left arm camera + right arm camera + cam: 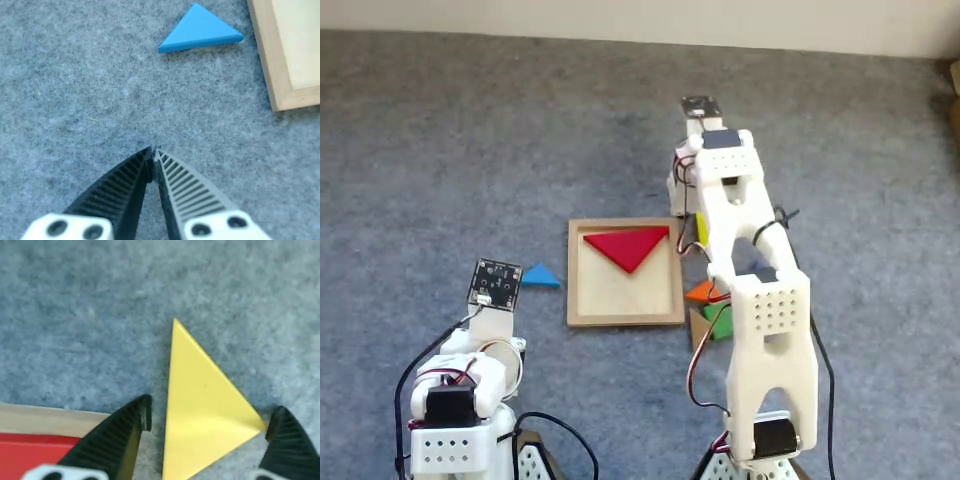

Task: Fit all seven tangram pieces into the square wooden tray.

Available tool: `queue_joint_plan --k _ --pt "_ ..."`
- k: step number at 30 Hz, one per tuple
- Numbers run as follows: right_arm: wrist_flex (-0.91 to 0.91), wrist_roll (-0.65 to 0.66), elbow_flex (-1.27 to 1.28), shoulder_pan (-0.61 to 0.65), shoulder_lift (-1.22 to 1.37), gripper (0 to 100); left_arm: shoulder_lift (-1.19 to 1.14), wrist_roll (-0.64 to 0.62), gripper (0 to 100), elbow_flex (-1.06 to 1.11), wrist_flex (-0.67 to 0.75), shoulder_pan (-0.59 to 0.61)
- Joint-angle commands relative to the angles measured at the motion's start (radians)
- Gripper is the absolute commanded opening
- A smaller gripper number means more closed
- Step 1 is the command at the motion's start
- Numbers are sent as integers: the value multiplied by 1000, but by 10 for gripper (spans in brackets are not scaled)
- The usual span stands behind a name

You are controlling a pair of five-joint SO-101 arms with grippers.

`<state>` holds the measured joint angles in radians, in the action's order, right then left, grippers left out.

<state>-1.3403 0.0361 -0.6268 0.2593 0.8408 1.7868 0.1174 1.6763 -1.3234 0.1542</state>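
Lying flat: smooth yellow triangle [200, 405], straddled by right hand [212, 419].

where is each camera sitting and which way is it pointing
high view: fixed overhead, looking down on the tray, left arm and right arm.
left wrist view: on the left wrist, facing down at the blue triangle; shut left gripper in front.
right wrist view: on the right wrist, facing down at the yellow triangle, open right gripper astride it.
shared: high and left wrist views both show the blue triangle and tray.
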Motion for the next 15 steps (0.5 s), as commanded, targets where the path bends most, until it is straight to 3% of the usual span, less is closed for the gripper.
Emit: queue_joint_plan --k 1,11,15 --pt "-24 -14 -16 -21 -4 346 28 -9 36 21 -3 4" --pt "-24 -14 -16 -21 -4 342 28 -9 36 21 -3 4" --pt "-24 -12 -16 -21 -4 283 28 -9 36 21 -3 4"
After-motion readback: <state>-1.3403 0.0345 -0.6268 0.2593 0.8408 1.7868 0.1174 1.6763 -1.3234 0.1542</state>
